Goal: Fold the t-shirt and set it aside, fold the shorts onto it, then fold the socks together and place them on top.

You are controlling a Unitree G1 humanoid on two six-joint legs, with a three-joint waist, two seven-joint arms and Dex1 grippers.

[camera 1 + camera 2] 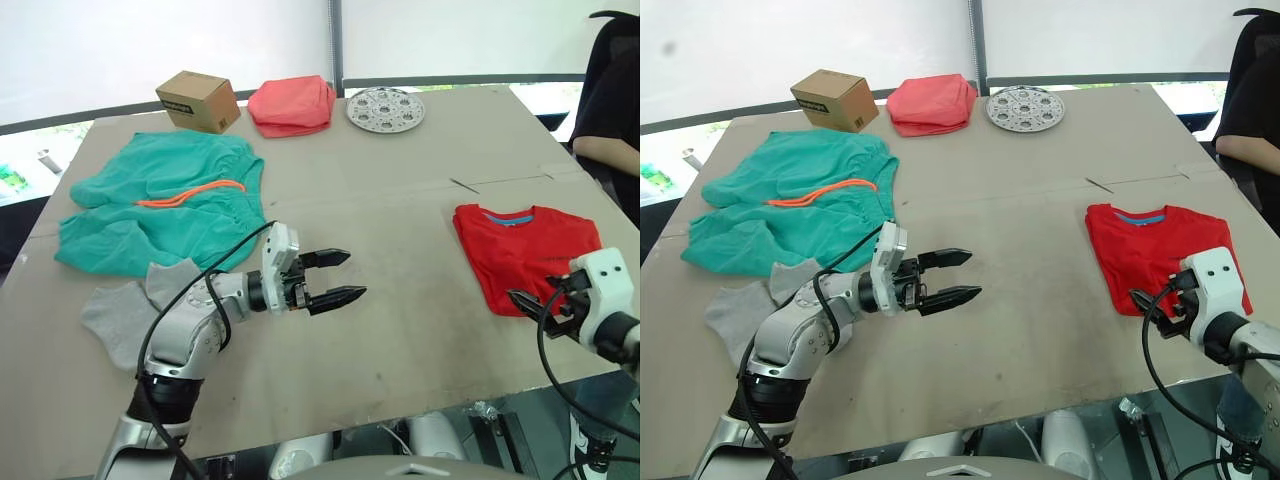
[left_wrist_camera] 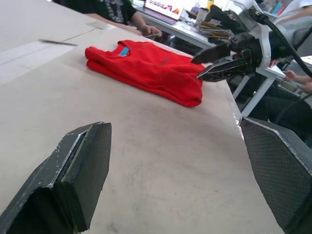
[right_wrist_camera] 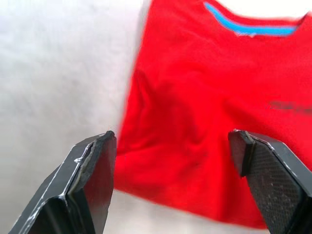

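Nearest the camera, the robot's left arm is bending up from the table's near edge and reaching across toward the middle, its left gripper (image 1: 337, 277) hovering just above the bare brown cardboard-covered table (image 1: 400, 230) with the two black fingers spread apart and holding nothing. On the other side, the right arm is coming in from the near right corner, and the right gripper (image 1: 528, 303) is hanging over the near edge of the folded bright red short-sleeved t-shirt (image 1: 527, 248); its jaws are standing wide apart with the cloth showing between them in the right wrist view, gripping nothing, and whether the tips are touching the fabric I cannot tell. That t-shirt is lying flat on the right part of the table, blue neck label facing the far side. Well apart from it, on the left, the teal-green fabric shorts (image 1: 160, 205) are lying spread and rumpled, a thin orange drawstring (image 1: 190, 193) trailing across the waist. Just beside their near edge, partly behind the left forearm, the light grey knit ankle socks (image 1: 125, 310) are lying loosely, unfolded. Along the far edge, a salmon-pink folded cloth (image 1: 292, 104) is sitting between a small brown cardboard box (image 1: 197, 101) and a round grey perforated metal disc (image 1: 385, 108). At the far right, a person's arm (image 1: 605, 150) in a dark sleeve is resting near the table's corner.
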